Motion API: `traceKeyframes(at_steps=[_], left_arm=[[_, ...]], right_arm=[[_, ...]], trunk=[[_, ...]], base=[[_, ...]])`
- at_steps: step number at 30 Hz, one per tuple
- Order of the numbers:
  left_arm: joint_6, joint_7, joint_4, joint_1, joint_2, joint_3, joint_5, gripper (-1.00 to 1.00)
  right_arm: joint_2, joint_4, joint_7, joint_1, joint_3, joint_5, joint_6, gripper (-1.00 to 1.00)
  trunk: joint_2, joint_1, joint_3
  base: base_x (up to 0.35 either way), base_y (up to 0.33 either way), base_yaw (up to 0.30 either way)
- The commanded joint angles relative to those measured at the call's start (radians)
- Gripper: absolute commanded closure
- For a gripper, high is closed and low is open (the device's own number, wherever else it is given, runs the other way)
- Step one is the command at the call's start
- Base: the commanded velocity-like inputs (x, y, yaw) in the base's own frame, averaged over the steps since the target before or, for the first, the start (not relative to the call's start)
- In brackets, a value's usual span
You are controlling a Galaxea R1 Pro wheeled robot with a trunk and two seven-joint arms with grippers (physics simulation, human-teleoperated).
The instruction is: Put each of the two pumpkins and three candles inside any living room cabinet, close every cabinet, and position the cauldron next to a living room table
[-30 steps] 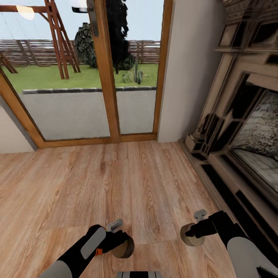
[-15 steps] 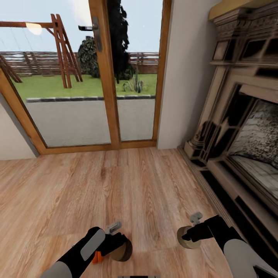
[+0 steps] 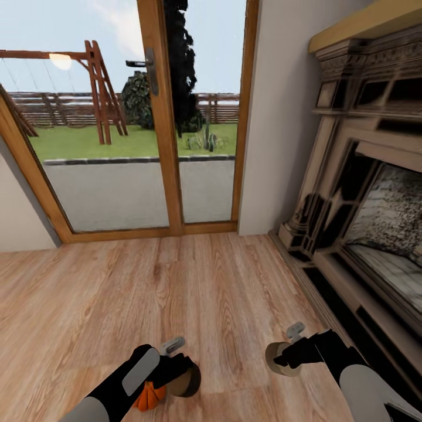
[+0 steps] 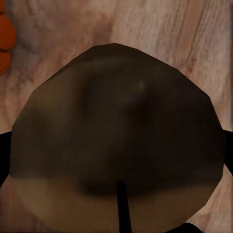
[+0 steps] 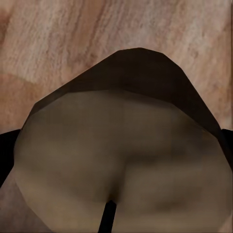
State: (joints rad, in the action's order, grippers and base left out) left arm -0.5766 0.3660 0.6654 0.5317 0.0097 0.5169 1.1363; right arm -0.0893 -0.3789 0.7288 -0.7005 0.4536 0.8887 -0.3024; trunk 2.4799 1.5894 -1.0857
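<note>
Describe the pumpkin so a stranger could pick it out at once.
Start at the glass patio door and come down the wood plank floor to the near edge, where the robot's left arm reaches in. The pumpkin sits on the floor beside that arm: small, ribbed, and the only bright orange thing among browns and blacks.

Both arms low and forward over the wood floor point(image 3: 193, 293), forearms angled inward. Left gripper point(image 3: 186, 380) clamped on a round tan candle point(image 4: 116, 141). Right gripper point(image 3: 281, 358) clamped on a second candle point(image 5: 121, 160). Both wrists point down toward the floor.
</note>
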Motion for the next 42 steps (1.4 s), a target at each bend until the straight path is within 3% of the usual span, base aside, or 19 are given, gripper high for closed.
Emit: traceKeyframes(at_steps=[1,42], left_arm=[[0.000,0.010,0.002,0.001,0.001,0.005,0.010,1.00],[0.000,0.009,-0.017,0.001,0.002,0.005,0.010,1.00]], right_arm=[[0.001,-0.002,0.006,-0.001,0.008,0.005,-0.006,1.00],[0.007,-0.003,0.010,-0.001,0.006,0.015,-0.005,1.00]], trunk=[[-0.007,-0.004,0.002],[-0.294,-0.161,0.120]], base=[[0.000,0.000,0.000],[0.000,0.000,0.000]])
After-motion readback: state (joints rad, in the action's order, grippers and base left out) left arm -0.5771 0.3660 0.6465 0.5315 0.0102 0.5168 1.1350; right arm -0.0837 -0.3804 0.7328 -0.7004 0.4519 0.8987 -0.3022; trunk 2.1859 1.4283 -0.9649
